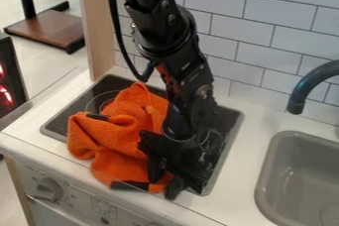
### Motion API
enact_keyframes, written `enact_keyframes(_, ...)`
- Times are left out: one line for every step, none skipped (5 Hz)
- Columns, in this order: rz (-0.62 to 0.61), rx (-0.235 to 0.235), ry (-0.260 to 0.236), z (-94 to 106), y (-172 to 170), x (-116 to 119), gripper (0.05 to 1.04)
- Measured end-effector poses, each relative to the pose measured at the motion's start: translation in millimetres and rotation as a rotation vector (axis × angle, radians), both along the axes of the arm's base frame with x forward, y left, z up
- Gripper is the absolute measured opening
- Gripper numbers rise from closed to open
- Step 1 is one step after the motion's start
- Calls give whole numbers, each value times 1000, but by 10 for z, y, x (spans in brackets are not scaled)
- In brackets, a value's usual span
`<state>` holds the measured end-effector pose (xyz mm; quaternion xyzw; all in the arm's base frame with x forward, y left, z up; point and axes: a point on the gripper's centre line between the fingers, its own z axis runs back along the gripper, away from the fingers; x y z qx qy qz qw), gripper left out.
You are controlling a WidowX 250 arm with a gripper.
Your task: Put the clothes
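Note:
An orange cloth [122,133] with black patches lies bunched and folded on the dark stovetop, its lower edge hanging to the counter's front edge. The black gripper [165,178] hangs low over the front right part of the stovetop, up against the cloth's lower right side. The arm and gripper hide some of the cloth's right side; whether the cloth is held cannot be told.
The dark stovetop [228,126] is set in a white counter [242,170]. At the right are a grey sink [265,185] and a dark curved faucet [298,93]. A white tiled wall [242,29] stands behind, with a wooden post [99,22] at its left end.

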<state>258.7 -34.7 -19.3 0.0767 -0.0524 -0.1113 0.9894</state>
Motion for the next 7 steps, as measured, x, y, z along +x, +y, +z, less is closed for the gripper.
enact_keyframes(24,-27,3,22,-32,-32,258)
enact_keyframes(5,-54,0,164,-69,-45,94)
enact_keyframes(-20,-92,-15,358,-121,-58,47)
enact_keyframes(-36,-117,-27,513,-141,-72,47)
enact_keyframes(-51,-148,-57,755,-175,-21,47)
enact_keyframes(-46,-178,-108,1071,-123,52,47)
enact_keyframes(39,-192,-187,1456,168,265,47)
